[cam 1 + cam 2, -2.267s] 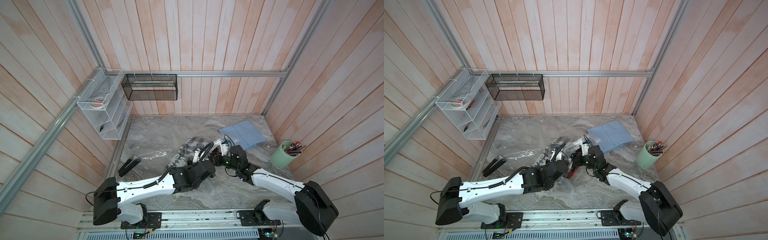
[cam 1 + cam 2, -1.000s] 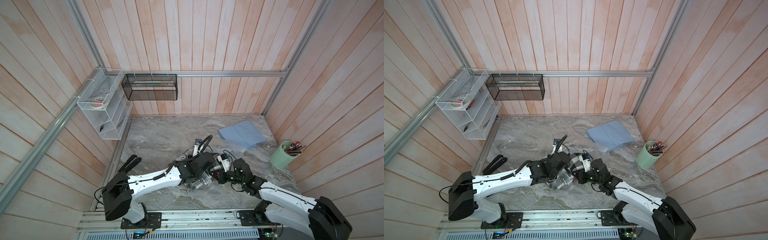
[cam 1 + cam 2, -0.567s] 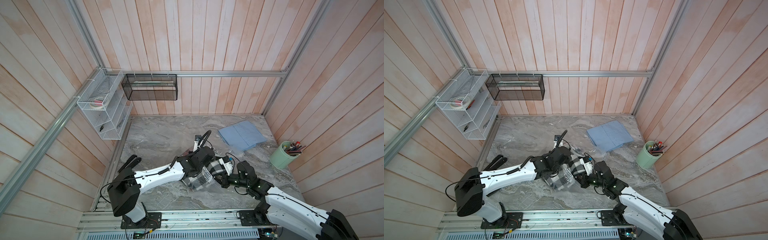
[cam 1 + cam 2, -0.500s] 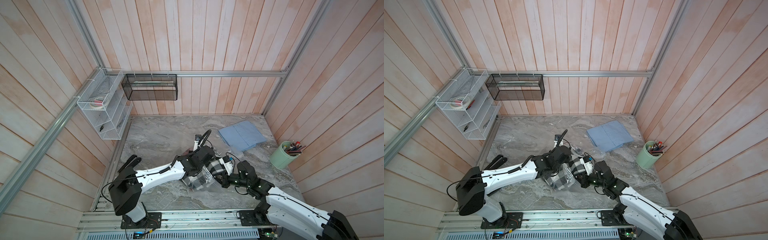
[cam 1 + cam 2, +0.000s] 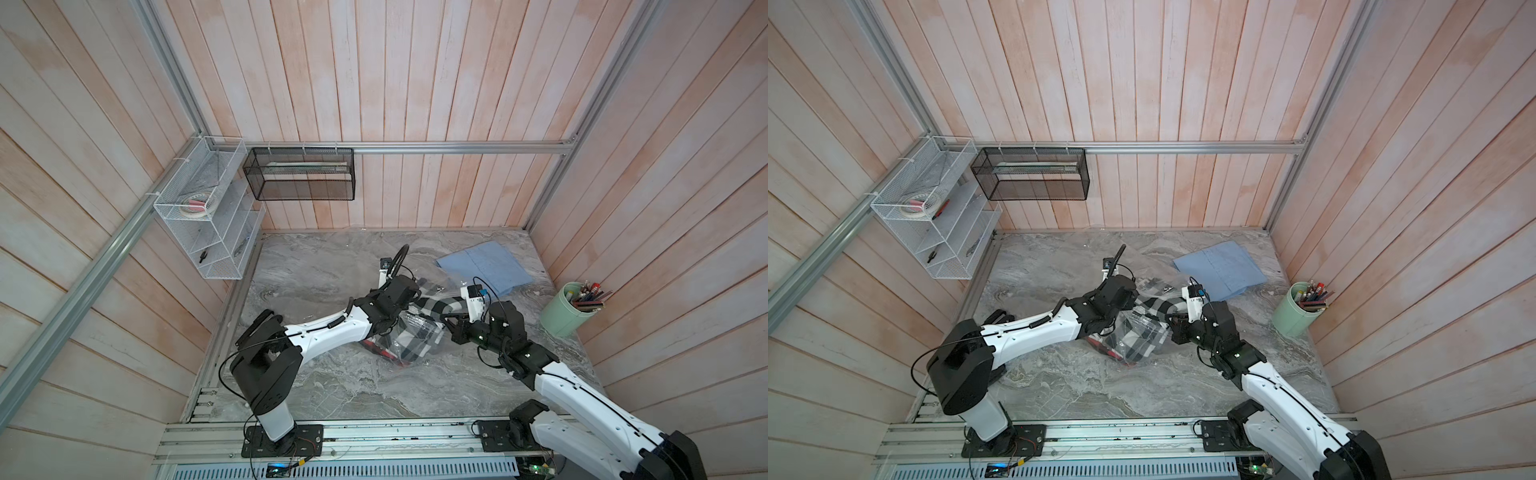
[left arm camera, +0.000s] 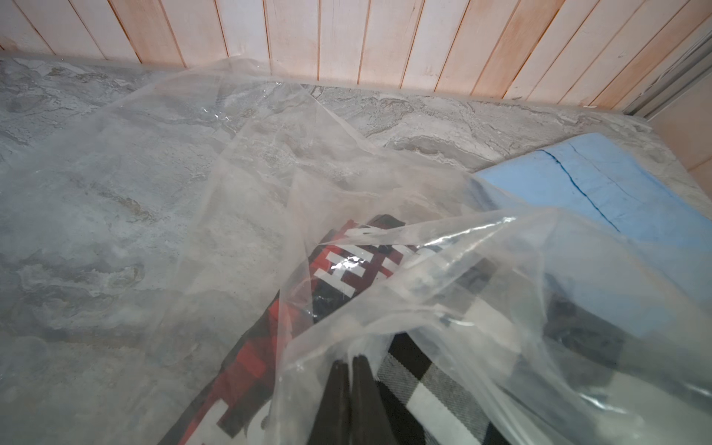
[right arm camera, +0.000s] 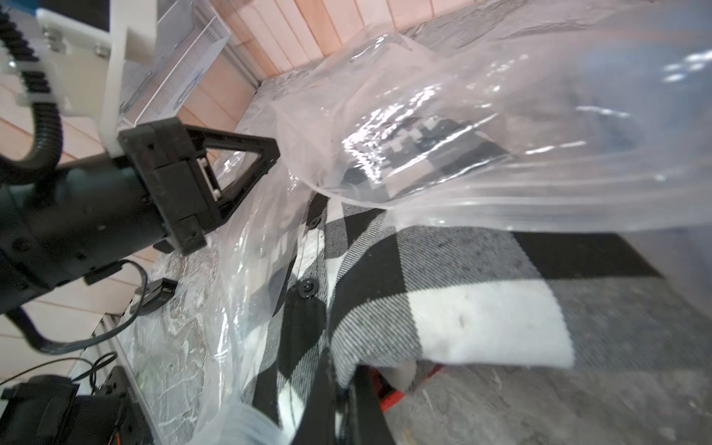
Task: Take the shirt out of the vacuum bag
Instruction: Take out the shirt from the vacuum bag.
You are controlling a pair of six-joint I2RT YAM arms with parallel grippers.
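Observation:
The vacuum bag (image 5: 417, 325) is clear crinkled plastic, bunched in the middle of the marble table and raised off it between the two arms. My left gripper (image 6: 350, 360) is shut on a fold of its film (image 6: 231, 154), and appears in a top view (image 5: 415, 296). The shirt (image 7: 443, 308), black-and-white checked, lies half under the plastic (image 7: 501, 115). My right gripper (image 7: 343, 377) is shut on the shirt's edge, as a top view (image 5: 1171, 322) also shows. A red-and-black checked cloth (image 6: 346, 269) lies inside the bag beside it.
A folded blue cloth (image 5: 484, 268) lies at the back right, partly under the bag's film. A green cup of pens (image 5: 567, 309) stands by the right wall. A white wire shelf (image 5: 208, 216) and a black mesh basket (image 5: 299, 174) hang on the walls.
The left gripper lowered its fold toward the back. The right gripper has pulled rightward; more checked shirt shows.

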